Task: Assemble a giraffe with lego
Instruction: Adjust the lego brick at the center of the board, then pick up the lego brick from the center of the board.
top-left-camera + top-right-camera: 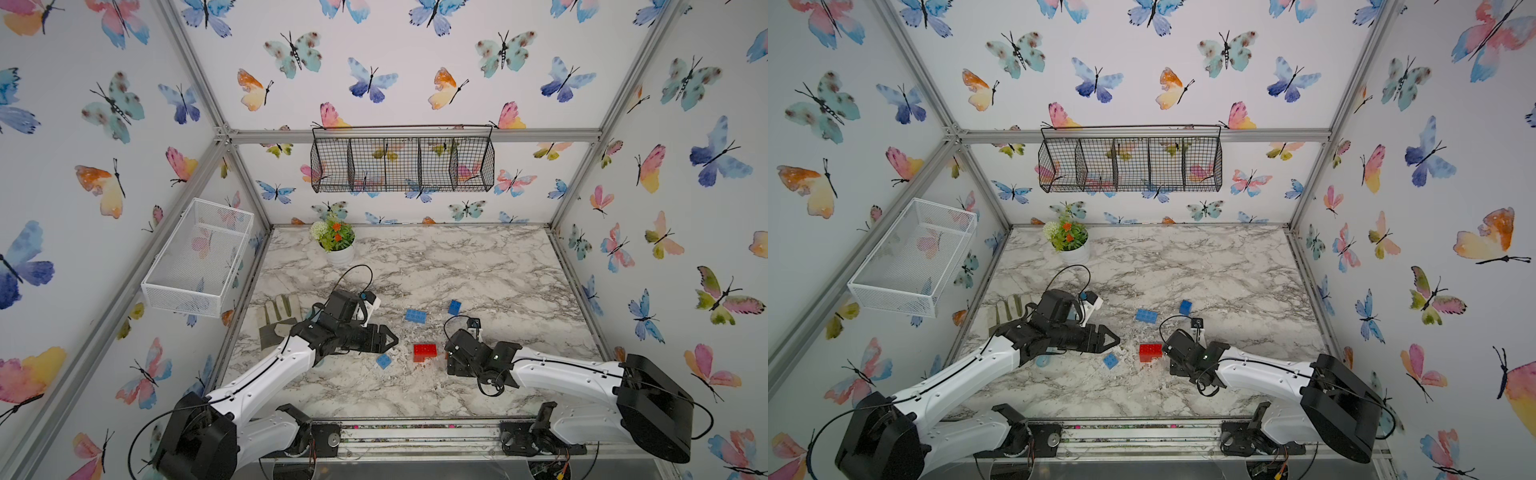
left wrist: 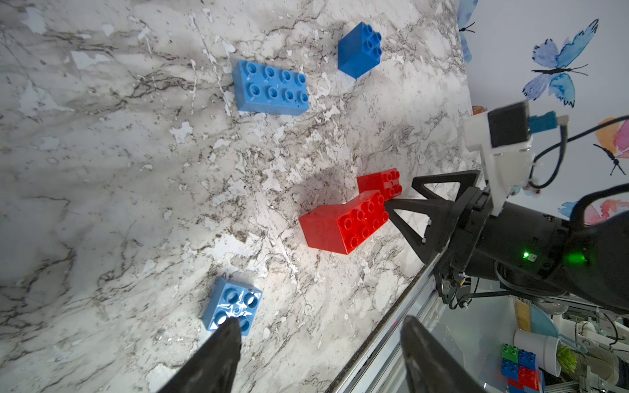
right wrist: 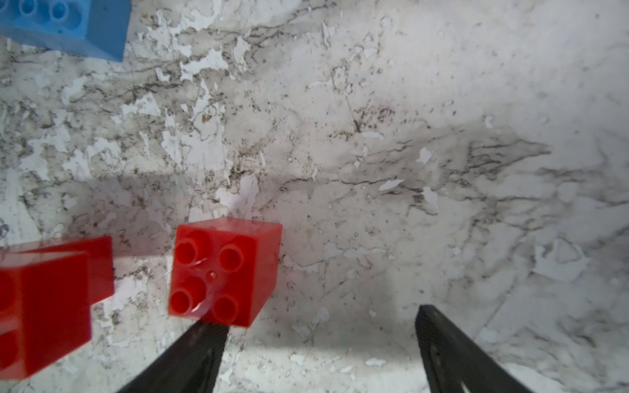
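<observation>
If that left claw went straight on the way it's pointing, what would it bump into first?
Most likely the red oblong studded plastic brick, ahead of the left gripper; its height is unclear, so it might pass over.

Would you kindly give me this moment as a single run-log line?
lego: scattered on table | left gripper: jaws open, empty, near small blue brick | right gripper: jaws open, empty, beside small red brick

Potted flowers (image 1: 333,239) on marble tabletop (image 1: 478,266), grey glove (image 1: 280,316) at left, white mesh basket (image 1: 183,301), black wire basket (image 1: 402,166)
</observation>
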